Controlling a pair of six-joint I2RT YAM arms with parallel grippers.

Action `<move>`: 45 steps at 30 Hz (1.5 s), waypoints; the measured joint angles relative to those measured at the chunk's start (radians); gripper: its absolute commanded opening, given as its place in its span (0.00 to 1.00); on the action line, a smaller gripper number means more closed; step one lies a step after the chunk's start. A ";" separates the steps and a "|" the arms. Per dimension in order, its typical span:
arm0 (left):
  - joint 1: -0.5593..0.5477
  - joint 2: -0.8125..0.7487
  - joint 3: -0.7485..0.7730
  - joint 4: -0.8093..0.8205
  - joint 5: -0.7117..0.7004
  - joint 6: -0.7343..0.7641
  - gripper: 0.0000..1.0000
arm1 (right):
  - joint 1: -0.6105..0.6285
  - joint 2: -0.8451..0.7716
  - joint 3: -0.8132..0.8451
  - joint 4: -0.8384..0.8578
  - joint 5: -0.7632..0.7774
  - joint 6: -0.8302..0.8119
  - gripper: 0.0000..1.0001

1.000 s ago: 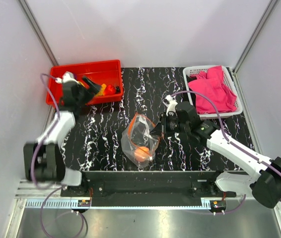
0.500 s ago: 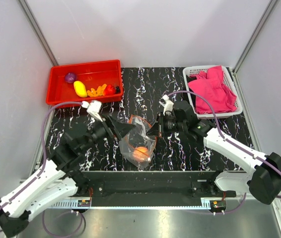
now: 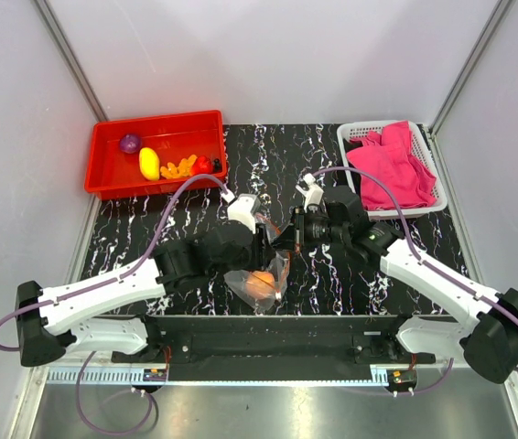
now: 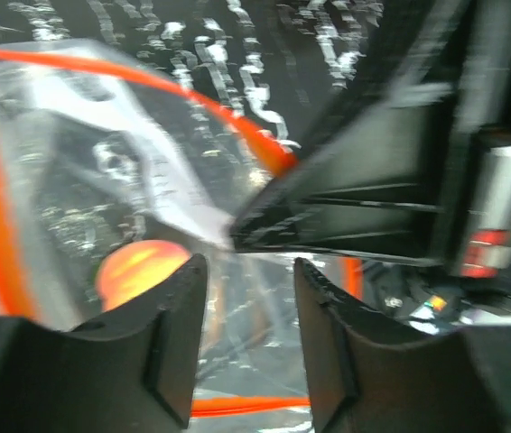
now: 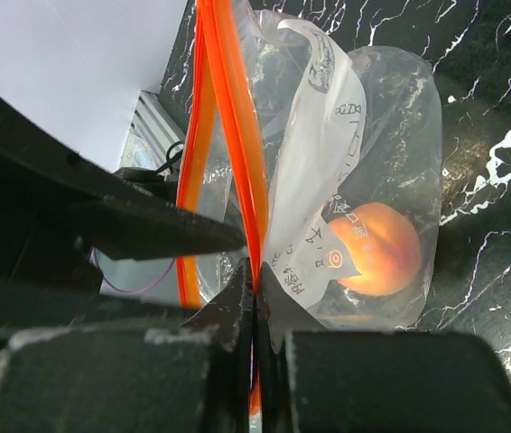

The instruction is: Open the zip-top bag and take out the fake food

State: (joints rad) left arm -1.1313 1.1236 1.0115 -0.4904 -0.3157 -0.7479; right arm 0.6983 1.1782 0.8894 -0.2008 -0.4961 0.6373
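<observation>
The clear zip-top bag lies on the black marbled table, mouth held up, with an orange peach-like ball inside. My right gripper is shut on the bag's orange zip strip; the ball shows through the plastic. My left gripper is open at the bag's mouth, opposite the right one. In the left wrist view its fingers straddle the open mouth with the ball below. Yellow fruit, a purple piece, orange bits and a red piece lie in the red tray.
The red tray stands at the back left. A white basket holding a pink cloth stands at the back right. Grey walls close in both sides.
My left arm has swung from the red tray across to the bag, and its open gripper now sits at the bag's mouth. My right gripper has kept its hold on the strip.
</observation>
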 measured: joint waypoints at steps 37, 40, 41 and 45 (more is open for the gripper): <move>0.176 -0.008 -0.269 0.103 0.307 0.306 0.61 | -0.012 0.251 0.197 -0.084 -0.309 -0.240 0.00; 0.176 -0.008 -0.303 0.146 0.288 0.285 0.74 | -0.012 0.250 0.178 -0.085 -0.287 -0.211 0.00; 0.177 -0.010 -0.317 0.168 0.289 0.277 0.78 | -0.012 0.250 0.171 -0.085 -0.280 -0.204 0.00; 0.177 -0.009 -0.342 0.225 0.294 0.257 0.81 | -0.014 0.249 0.154 -0.086 -0.265 -0.183 0.00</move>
State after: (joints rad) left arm -0.9546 1.1149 0.6693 -0.2649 -0.0219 -0.4908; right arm 0.6846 1.4277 1.0431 -0.2867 -0.7612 0.4541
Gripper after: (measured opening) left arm 0.790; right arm 0.009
